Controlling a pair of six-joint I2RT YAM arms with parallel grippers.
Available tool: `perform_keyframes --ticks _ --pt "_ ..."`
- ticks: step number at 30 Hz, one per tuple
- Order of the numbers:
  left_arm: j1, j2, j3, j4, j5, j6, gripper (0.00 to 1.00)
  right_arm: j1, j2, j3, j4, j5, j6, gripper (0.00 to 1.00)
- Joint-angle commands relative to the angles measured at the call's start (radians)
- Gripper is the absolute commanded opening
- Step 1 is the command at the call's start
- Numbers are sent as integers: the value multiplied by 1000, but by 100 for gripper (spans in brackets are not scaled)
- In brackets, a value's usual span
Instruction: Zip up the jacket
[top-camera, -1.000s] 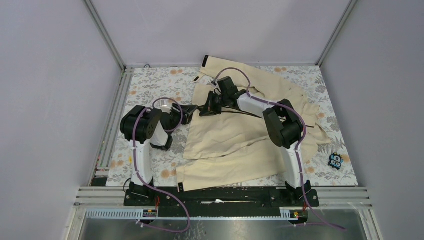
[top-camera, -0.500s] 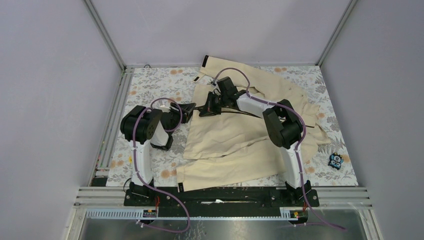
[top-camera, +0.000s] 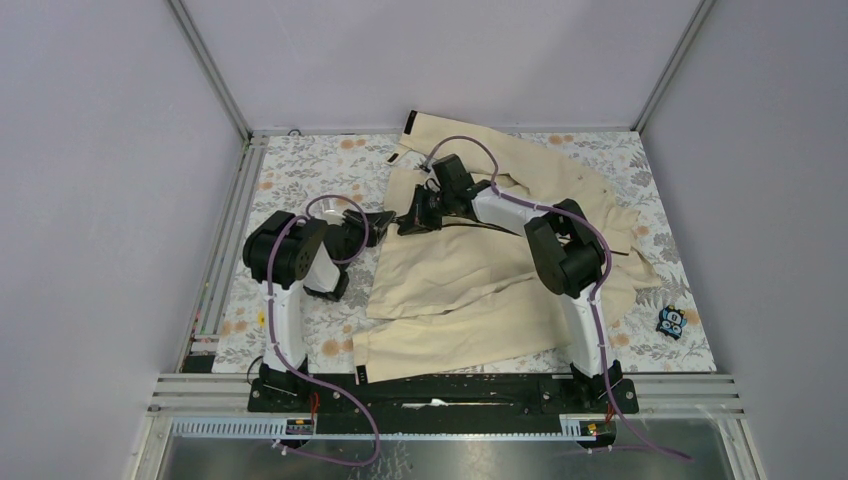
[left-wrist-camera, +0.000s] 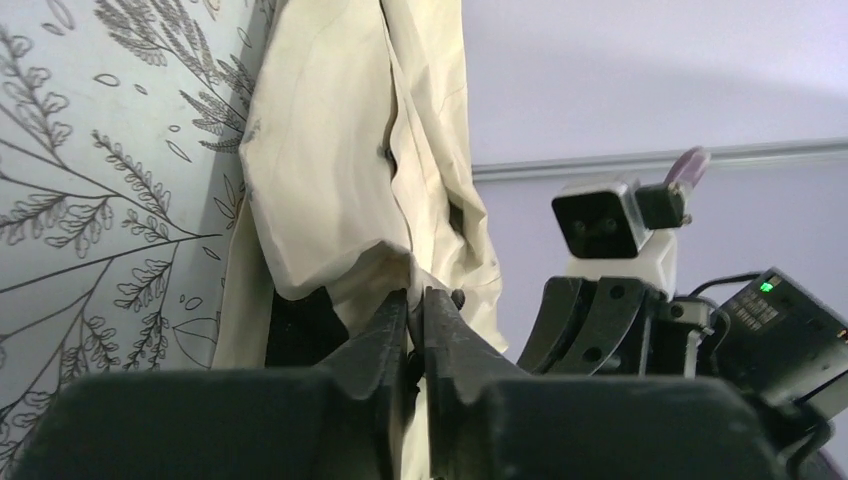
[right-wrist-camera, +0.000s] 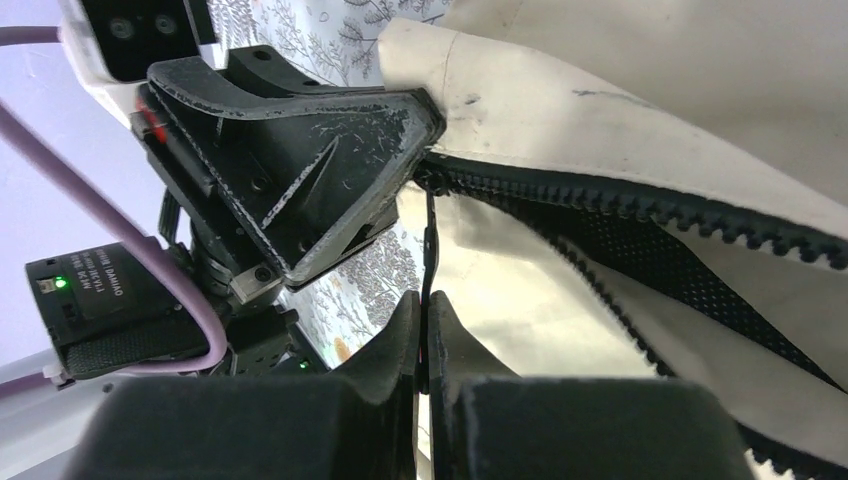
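The jacket (top-camera: 480, 260) lies spread on the flowered desk (top-camera: 300, 170), mostly on the far and right part, its cream cloth crumpled and its far edge against the back wall. Both hands meet at the left edge of the jacket, about the middle of the desk. The left hand (top-camera: 386, 217) comes in from the left and is clenched on the cloth corner of the jacket, just where the dark zipper (right-wrist-camera: 640, 205) ends. In the left wrist view a fold of cream cloth sits between its two fingers (left-wrist-camera: 385, 330), which are almost together. The right hand (top-camera: 414, 214) reaches over the jacket from the right and stands just beside the left one, nearly touching it. Its fingers are pressed together on the thin black zipper pull (right-wrist-camera: 430, 235), which hangs from the end of the zipper down into the grip. Behind the pull the two rows of teeth run apart, with dark mesh lining (right-wrist-camera: 620, 260) between them, so the front is open there.
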Motion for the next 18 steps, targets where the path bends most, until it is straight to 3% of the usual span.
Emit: perform_keyframes --ticks 1,6,10,14,18 --pt "-2 -50 10 141 2 56 0 16 -6 77 -96 24 -111 0" --pt "48 -78 -27 137 74 163 0 -19 110 373 -540 76 -539 0" --pt "116 -46 -53 139 131 160 0 -94 218 527 -788 101 -744 0" --pt "151 -17 -41 139 201 155 0 -230 176 351 -657 -28 -691 0" --pt "138 -20 -27 138 220 172 0 -222 47 167 -458 -86 -613 0"
